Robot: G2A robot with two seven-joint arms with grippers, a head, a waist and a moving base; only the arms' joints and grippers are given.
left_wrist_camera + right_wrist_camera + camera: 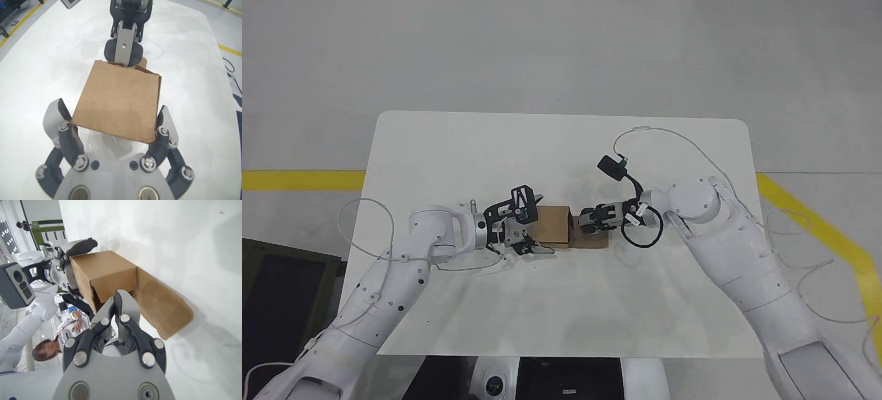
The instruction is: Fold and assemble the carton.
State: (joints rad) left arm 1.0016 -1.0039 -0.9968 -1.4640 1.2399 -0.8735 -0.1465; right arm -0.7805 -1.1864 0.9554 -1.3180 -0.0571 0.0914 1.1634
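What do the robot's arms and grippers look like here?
The left arm and right arm: smooth white shells, thin white cables trailing loose. The left gripper and right gripper: silver finger plates, black ribbed pads, black linkages, silver screws. A black cable loops at the right wrist.

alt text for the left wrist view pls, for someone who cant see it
A brown cardboard carton lies on a white table, its near end between the open fingers of the left hand, one finger at each corner. The closed right hand comes in from the opposite side and touches the carton's far, open end.
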